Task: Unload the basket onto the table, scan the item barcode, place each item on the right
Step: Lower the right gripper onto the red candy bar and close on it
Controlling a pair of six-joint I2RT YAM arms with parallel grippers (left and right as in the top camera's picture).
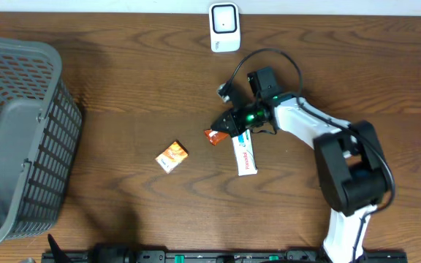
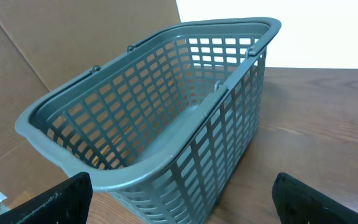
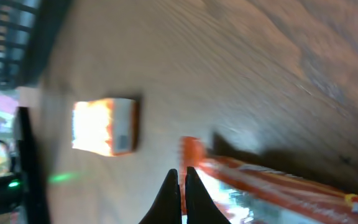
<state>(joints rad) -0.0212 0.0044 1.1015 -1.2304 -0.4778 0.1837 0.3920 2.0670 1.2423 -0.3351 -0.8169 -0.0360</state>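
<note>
Right gripper [image 3: 180, 184] is pinched shut, holding nothing, beside the glossy white tube [image 1: 245, 155], which lies at its 5 o'clock. Left gripper [image 2: 184, 186] gapes empty before the grey lattice basket [image 2: 166, 93]. Only overhead shows the scanner [image 1: 224, 28].

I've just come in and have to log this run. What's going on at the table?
The right gripper is down at mid-table and shut, its tips at an orange packet that lies against a white tube. I cannot tell whether it has pinched the packet. A small orange box lies apart, toward the basket. The scanner stands at the far edge with nothing held up to it yet. The left gripper hangs open, facing the basket.
</note>
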